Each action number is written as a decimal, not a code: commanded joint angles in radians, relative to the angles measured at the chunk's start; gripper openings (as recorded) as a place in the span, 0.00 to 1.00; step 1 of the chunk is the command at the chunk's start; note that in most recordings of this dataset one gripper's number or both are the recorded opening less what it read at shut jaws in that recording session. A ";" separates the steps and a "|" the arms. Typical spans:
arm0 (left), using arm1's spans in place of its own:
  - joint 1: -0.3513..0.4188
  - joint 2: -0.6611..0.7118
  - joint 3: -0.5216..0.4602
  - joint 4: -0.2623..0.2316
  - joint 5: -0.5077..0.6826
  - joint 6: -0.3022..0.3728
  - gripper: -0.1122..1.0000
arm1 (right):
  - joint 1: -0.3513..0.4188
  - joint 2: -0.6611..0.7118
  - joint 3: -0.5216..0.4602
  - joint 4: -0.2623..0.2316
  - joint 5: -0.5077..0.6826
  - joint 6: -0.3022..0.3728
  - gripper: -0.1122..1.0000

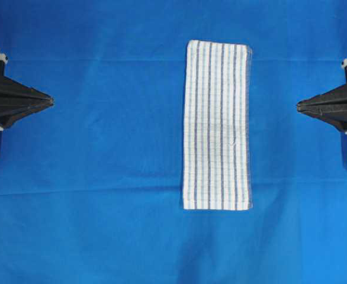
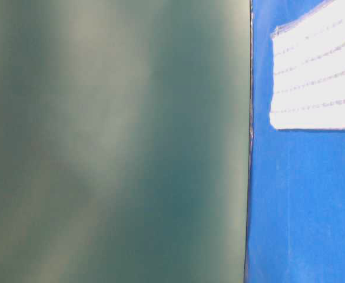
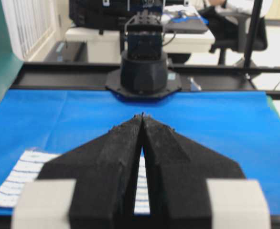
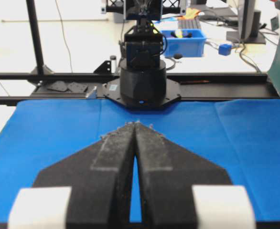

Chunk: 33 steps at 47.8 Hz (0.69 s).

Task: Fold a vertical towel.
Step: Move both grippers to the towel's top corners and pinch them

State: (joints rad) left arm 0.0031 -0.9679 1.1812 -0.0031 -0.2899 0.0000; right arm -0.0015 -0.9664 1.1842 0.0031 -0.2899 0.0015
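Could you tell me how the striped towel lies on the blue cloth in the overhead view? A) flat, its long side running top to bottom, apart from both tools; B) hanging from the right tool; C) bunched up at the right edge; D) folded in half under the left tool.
A: the towel lies flat and lengthwise between the left tool and right tool, touching neither.

White, blue-and-grey-striped towel (image 1: 217, 125)

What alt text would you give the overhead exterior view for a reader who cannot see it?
A narrow striped white towel lies flat and unfolded, lengthwise up the picture, on a large blue cloth, right of centre. The left tool and right tool sit shut at opposite edges, pointing inward, well clear of the towel.
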 commanded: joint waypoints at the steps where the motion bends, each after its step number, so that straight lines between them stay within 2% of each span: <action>1: 0.002 0.043 -0.046 -0.023 -0.025 0.002 0.10 | -0.023 0.012 -0.029 0.005 0.003 0.005 0.10; 10: 0.037 0.176 -0.083 -0.023 -0.100 0.002 0.10 | -0.097 0.029 -0.066 0.034 0.133 0.025 0.10; 20: 0.141 0.379 -0.152 -0.026 -0.149 -0.003 0.10 | -0.225 0.086 -0.081 0.034 0.241 0.028 0.10; 33: 0.256 0.703 -0.345 -0.028 -0.103 -0.003 0.11 | -0.414 0.268 -0.083 0.032 0.268 0.025 0.11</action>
State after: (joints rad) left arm 0.2286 -0.3344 0.9066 -0.0276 -0.4004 -0.0015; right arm -0.3758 -0.7486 1.1275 0.0337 -0.0199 0.0261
